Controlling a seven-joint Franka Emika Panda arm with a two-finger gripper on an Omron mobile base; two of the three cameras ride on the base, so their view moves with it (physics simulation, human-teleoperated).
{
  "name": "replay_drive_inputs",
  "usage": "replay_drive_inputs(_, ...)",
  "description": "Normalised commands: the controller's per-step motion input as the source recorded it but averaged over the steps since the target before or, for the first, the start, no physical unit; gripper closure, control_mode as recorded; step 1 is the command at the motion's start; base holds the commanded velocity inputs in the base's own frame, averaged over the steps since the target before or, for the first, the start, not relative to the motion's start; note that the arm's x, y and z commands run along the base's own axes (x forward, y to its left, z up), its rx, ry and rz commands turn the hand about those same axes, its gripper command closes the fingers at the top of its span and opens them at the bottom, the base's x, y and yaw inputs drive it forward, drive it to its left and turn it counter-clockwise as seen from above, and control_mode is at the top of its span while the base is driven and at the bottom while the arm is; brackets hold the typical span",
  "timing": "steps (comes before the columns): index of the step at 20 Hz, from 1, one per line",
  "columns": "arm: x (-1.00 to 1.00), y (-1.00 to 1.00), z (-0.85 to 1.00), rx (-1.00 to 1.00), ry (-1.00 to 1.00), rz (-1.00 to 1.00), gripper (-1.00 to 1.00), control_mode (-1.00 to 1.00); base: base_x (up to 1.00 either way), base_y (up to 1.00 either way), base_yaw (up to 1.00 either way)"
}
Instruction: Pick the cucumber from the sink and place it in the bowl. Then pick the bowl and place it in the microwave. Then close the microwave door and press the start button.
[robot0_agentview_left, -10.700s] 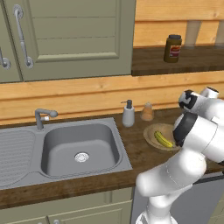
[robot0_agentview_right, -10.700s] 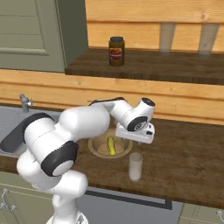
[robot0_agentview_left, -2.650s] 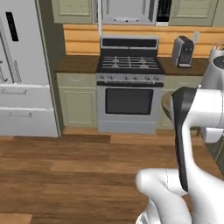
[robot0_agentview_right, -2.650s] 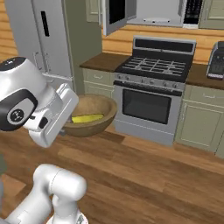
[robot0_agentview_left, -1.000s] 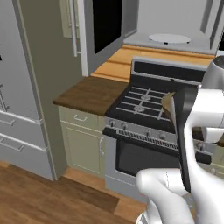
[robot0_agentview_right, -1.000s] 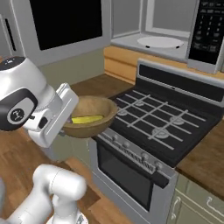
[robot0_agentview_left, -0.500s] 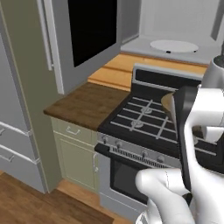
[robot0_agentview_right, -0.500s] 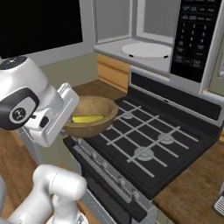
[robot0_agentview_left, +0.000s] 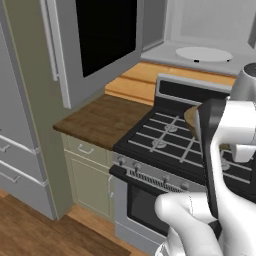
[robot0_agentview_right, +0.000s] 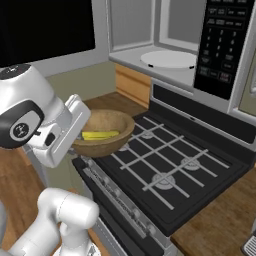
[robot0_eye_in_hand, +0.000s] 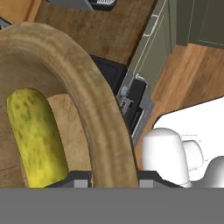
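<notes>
My claw (robot0_eye_in_hand: 113, 177): clamped on the bowl (robot0_agentview_right: 102, 134) rim, cucumber (robot0_agentview_right: 100, 135) inside.
Microwave (robot0_agentview_right: 167, 60): open, ahead and above my bowl, beyond the stove (robot0_agentview_right: 165, 175).

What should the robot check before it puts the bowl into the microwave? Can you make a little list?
1. Cucumber lies inside the bowl: ok.
2. Gripper is clamped on the bowl's rim: ok.
3. Microwave door is swung open: ok.
4. Turntable inside the microwave is bare: ok.
5. Bowl is level with the microwave opening: not ok, it hangs lower, over the stove.
6. Bowl fits through the opening: cannot tell.
</notes>
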Motion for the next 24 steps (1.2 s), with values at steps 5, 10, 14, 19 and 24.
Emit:
replay_drive_inputs(5,-0.06,0.0,0.25,0.0,-0.09,0.02,1.0,-1.0,0.0,-0.04,0.03)
replay_drive_inputs(10,-0.2,-0.01,0.64,-0.01,-0.27,0.0,1.0,-1.0,0.0,0.0,0.0)
replay_drive_inputs(14,0.0,0.0,0.9,-0.06,-0.43,0.0,1.0,-1.0,0.0,0.0,0.0)
replay_drive_inputs(19,0.19,0.0,0.72,-0.02,-0.28,0.0,1.0,-1.0,0.0,0.0,0.0)
replay_drive_inputs(24,0.67,-0.02,0.39,0.0,-0.01,0.0,1.0,-1.0,0.0,0.0,0.0)
